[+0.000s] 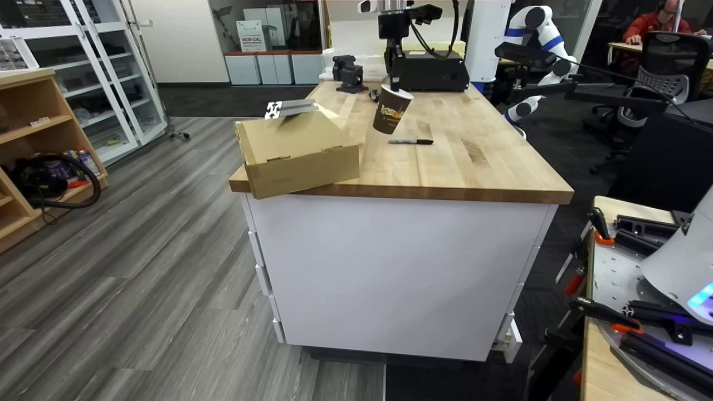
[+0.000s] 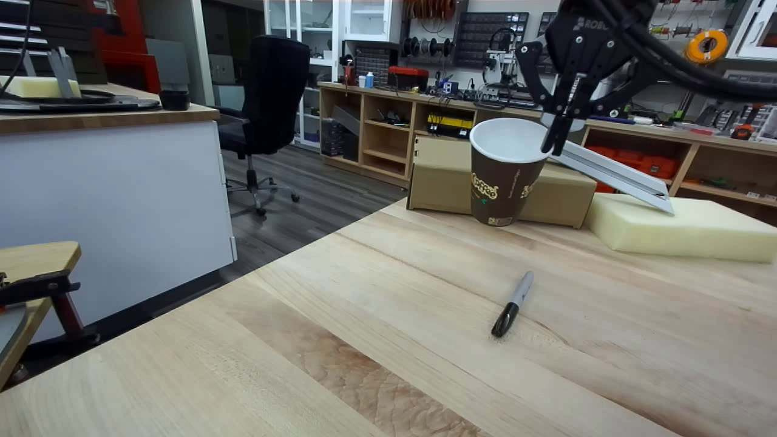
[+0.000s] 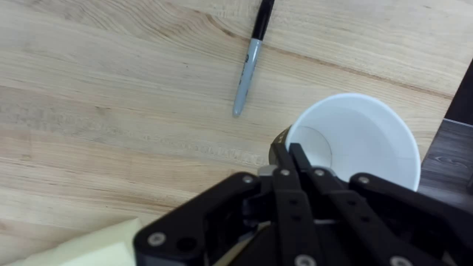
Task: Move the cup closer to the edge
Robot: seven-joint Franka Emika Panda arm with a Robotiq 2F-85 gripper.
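Observation:
The brown paper cup (image 1: 391, 109) with its pale rim hangs from my gripper (image 1: 395, 78), tilted a little. In an exterior view the cup (image 2: 502, 188) is in front of the cardboard box, and the gripper (image 2: 553, 142) pinches its rim. In the wrist view the fingertips (image 3: 289, 149) are shut on the cup's wall, one inside and one outside; the white inside of the cup (image 3: 362, 136) faces the camera. The cup seems raised off the wood; the height is unclear. The tabletop edge (image 1: 434, 193) shows in both exterior views (image 2: 246, 282) and beyond the cup in the wrist view (image 3: 439, 111).
A marker (image 1: 411, 141) lies on the table near the cup. The cardboard box (image 1: 303, 172) overhangs a table corner. A metal bar (image 2: 616, 173) leans on the box and a yellow foam block (image 2: 686, 230). A black case (image 1: 434, 71) stands farther back.

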